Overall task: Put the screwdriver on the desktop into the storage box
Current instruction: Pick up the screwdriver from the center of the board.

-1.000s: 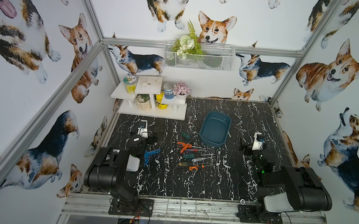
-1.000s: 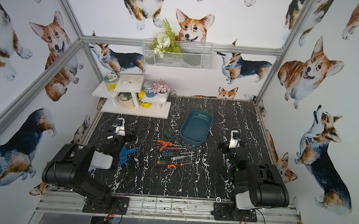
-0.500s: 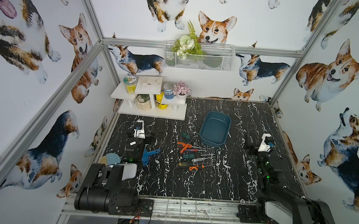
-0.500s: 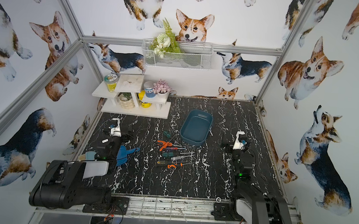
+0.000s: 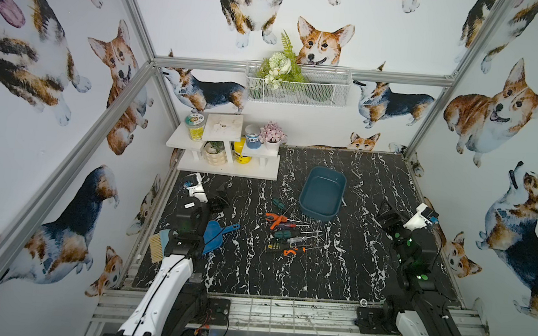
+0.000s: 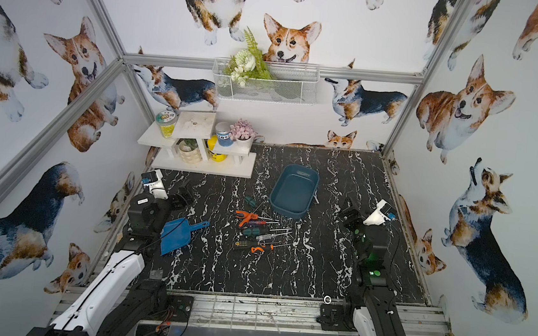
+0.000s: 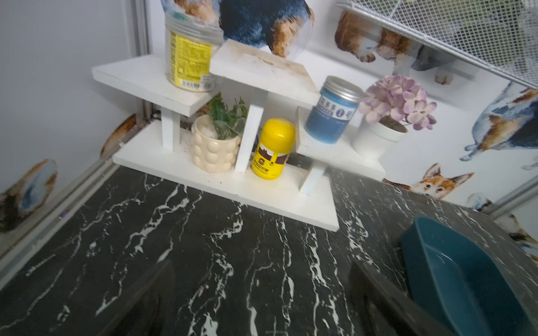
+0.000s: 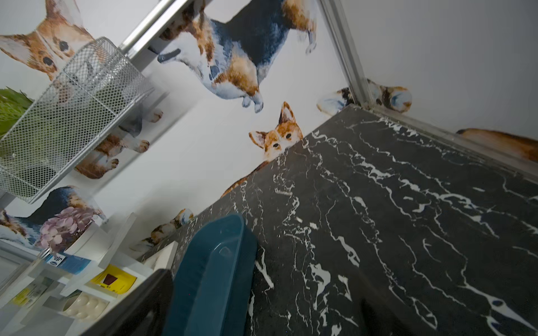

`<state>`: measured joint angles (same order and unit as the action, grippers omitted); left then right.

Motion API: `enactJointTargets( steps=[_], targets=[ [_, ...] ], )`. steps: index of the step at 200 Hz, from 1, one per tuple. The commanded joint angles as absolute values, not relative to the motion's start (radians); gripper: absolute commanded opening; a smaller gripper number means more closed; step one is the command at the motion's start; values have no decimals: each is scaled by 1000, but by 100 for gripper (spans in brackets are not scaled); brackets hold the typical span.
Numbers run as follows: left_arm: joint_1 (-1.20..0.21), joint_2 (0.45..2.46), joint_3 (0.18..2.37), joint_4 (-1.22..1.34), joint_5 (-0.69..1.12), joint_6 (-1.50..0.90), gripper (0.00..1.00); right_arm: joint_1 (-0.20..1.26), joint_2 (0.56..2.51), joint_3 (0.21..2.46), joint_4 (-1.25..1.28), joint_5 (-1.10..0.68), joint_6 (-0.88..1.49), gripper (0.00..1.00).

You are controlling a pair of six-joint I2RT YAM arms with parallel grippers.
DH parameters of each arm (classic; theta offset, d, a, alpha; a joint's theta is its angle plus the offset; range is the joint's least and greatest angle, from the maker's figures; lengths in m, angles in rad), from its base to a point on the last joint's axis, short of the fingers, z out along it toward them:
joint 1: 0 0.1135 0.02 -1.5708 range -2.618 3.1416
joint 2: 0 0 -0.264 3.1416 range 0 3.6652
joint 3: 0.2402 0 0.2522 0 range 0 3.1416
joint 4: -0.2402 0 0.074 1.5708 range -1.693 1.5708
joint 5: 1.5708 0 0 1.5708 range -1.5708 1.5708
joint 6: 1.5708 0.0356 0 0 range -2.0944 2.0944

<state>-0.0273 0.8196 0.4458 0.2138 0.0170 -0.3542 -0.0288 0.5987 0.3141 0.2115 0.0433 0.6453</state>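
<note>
The storage box is found empty; the screwdrivers are seen ungrasped on the desktop between the left gripper and the right gripper; both are spread wide, nothing held.

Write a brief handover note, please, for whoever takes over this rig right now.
Left gripper: open, empty, low over the desktop near the white shelf.
Right gripper: open, empty, at the desktop's right side.
Screwdrivers: lying in a loose tool pile mid-desktop, just in front of the storage box.
Done: nothing; the box is empty.
To do: pick a screwdriver, place it in the box.
</note>
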Motion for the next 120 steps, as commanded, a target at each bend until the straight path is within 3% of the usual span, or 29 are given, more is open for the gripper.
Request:
enactJointTargets(
  steps=[1, 12, 38, 59, 94, 120],
  targets=[
    [-121, 816, 488, 34, 87, -390, 100, -29, 642, 391, -62, -29, 724, 100],
    [-220, 831, 513, 1, 51, -369, 98, -29, 671, 431, -146, -23, 750, 100],
    [-439, 954, 615, -59, 1, -298, 84, -29, 747, 494, -267, -62, 753, 93],
    [-572, 1109, 746, -128, -27, -246, 82, -29, 768, 513, -291, -83, 734, 89],
    [-620, 1360, 884, -225, -1, -228, 74, -28, 789, 517, -281, -105, 714, 82],
    [-621, 1515, 983, -312, 7, -222, 62, -28, 799, 522, -272, -106, 718, 82]
  ],
)
